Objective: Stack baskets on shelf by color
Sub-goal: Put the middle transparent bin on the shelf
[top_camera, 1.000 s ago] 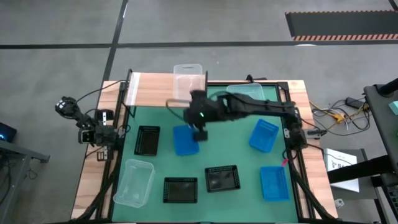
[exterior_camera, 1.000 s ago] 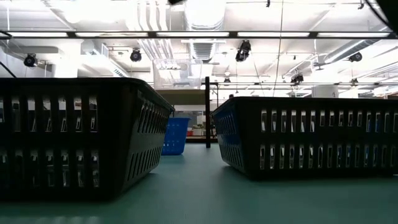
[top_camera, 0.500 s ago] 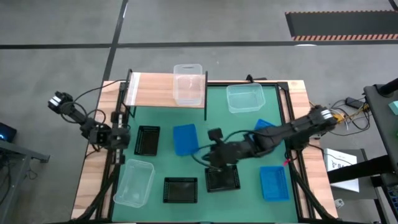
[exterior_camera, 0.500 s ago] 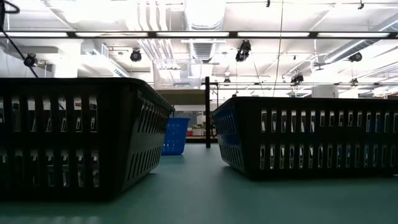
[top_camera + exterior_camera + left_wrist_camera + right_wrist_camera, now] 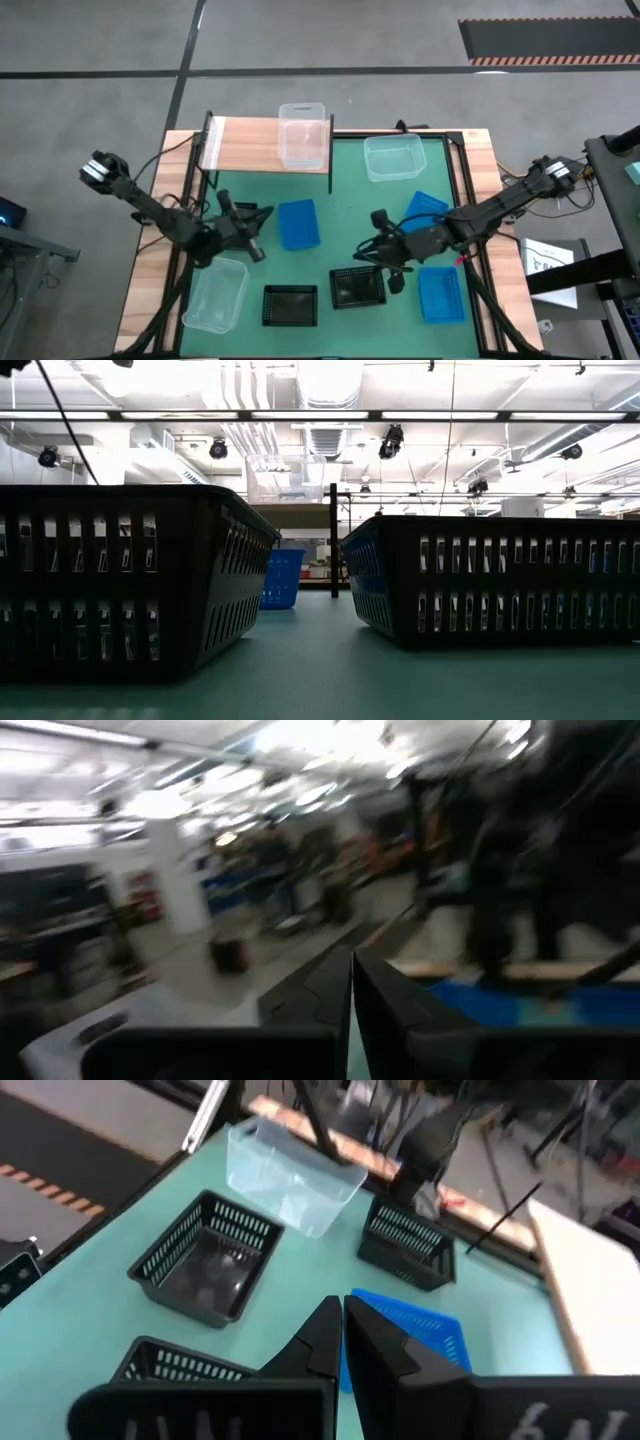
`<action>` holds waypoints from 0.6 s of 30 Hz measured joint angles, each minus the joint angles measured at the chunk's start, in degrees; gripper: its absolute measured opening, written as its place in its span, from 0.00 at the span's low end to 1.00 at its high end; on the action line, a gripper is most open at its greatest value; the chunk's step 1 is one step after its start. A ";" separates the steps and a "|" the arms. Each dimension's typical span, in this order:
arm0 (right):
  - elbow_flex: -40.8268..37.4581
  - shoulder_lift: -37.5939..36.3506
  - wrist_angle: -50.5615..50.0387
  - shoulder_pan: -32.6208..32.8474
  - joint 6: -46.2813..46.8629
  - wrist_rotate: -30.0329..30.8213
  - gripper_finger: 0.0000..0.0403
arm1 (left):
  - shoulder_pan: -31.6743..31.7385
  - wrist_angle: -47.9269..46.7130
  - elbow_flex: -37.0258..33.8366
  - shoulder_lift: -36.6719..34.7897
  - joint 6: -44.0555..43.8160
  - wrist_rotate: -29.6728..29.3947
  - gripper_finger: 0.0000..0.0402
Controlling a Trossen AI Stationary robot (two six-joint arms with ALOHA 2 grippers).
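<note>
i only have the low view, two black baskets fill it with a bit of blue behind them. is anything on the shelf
Observer: Yes, one clear basket sits on the shelf, toward its right end in the high view. Nothing else is on it.
Operator: ok where is the right gripper
Observer: The right gripper is shut and holds nothing. It is over the mat, next to the right-hand black basket.
Operator: and the left one
Observer: The left gripper is also shut and empty. It is over the left part of the mat, near a blue basket.
</note>
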 joint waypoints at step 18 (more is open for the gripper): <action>-15.33 -9.48 19.08 -2.37 -11.83 -9.08 0.02 | 13.08 -29.63 10.43 7.14 -24.24 21.45 0.00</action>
